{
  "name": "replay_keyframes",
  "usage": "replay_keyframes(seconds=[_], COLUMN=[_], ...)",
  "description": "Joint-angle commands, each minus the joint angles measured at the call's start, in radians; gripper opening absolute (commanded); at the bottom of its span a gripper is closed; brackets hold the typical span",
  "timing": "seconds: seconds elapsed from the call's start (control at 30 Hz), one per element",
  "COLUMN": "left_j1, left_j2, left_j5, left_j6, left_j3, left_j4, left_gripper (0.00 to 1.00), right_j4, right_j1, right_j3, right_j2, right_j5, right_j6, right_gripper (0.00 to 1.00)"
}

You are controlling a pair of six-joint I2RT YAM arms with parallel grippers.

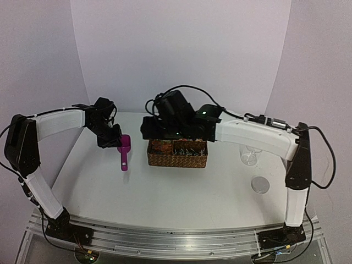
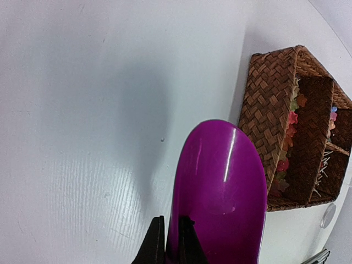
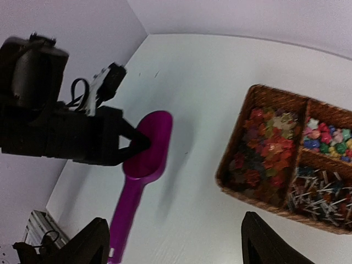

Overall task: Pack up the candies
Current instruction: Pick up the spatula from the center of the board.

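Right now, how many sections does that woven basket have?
3. One nearest the scoop holds red and orange pieces, one pink and blue pieces, one thin silvery sticks. The basket's edge is cut off; more may be hidden.

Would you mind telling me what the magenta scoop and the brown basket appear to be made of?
The magenta scoop looks like glossy moulded plastic: smooth, evenly coloured, with a sharp streak of reflected light on its bowl. The brown basket appears woven from flat strips, perhaps rattan or similar fibre, matte: the plaited weave shows on its walls. Natural or synthetic, I cannot tell.
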Motion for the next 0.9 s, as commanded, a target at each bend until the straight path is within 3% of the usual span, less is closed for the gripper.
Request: replay_keyframes(seconds=[0.0, 0.27, 0.4, 0.53, 0.83, 0.87], left_j1=[-0.024, -0.058, -0.069, -0.077, -0.079, -0.079], left_j2=[-0.016, 0.026, 0.031, 0.032, 0.02, 0.019], left_j5=[-0.024, 0.008, 0.019, 0.027, 0.043, 0.053], left_j6=[-0.049, -0.082, -0.086, -0.087, -0.088, -0.083], left_j3=[0.051, 0.101, 0.102, 0.101, 0.099, 0.099], left_j4=[-0.013, 0.005, 0.011, 0.017, 0.018, 0.021], left_gripper=[0.0, 0.0, 0.0, 0.0, 0.0, 0.0], right_j4=[-0.09, -0.133, -0.166, -0.18, -0.183, -0.182], right_j1=[0.054, 0.077, 0.077, 0.076, 0.043, 0.037], right_j3=[0.183, 0.28, 0.344, 0.41, 0.402, 0.388], right_j2=[0.137, 0.279, 0.345, 0.398, 0.412, 0.402], right_j5=[-0.072, -0.122, -0.109, -0.071, -0.069, -0.076], right_j6=[0.005, 0.021, 0.001, -0.055, -0.083, -0.097], right_gripper=[0.79, 0.77, 0.7, 0.55, 0.01, 0.0])
